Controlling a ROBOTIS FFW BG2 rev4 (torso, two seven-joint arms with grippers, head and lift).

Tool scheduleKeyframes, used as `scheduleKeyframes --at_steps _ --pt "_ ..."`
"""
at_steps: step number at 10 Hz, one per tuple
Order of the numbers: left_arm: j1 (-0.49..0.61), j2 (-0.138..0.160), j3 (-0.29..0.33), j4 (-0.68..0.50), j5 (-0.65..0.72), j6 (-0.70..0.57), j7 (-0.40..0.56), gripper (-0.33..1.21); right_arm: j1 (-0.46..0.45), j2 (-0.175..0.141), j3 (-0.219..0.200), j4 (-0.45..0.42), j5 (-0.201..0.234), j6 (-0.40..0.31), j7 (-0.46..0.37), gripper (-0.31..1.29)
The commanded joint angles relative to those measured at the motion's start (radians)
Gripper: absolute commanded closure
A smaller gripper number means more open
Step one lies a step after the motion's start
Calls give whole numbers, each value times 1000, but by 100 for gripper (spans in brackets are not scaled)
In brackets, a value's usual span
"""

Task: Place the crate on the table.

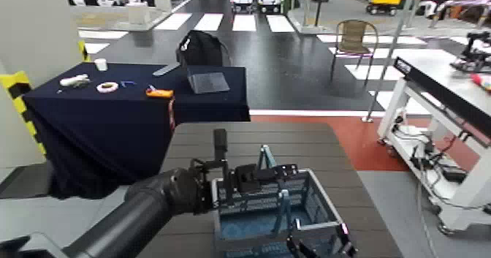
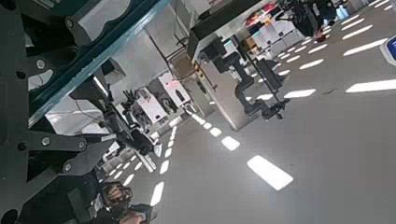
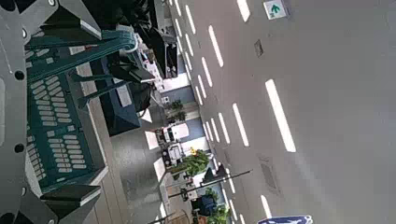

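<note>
While left claw gapes at handle | right claw spread by crate

No word or number can be read. In the right wrist view, a white ceiling sign carries a green arrow. A blue-and-white sign is cut off by that picture's border, its marking unreadable; a blue-edged white sign in the left wrist view is cut off too. In the head view, pale lettering stands on the black edge of the white-framed workbench, near its far left corner, too small to read.
</note>
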Motion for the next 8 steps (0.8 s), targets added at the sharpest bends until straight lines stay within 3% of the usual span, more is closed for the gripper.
scheduleKeyframes --at_steps 1,6,8 --pt "-7 0 -4 12 1 -15 1 68 -2 1 2 3 -2 -6 0 14" --pt "17 9 -41 31 -1 -30 4 7 2 1 -2 1 -3 -9 0 14" --pt "36 17 -9 31 -36 -30 9 7 2 0 -3 0 -3 -9 0 14"
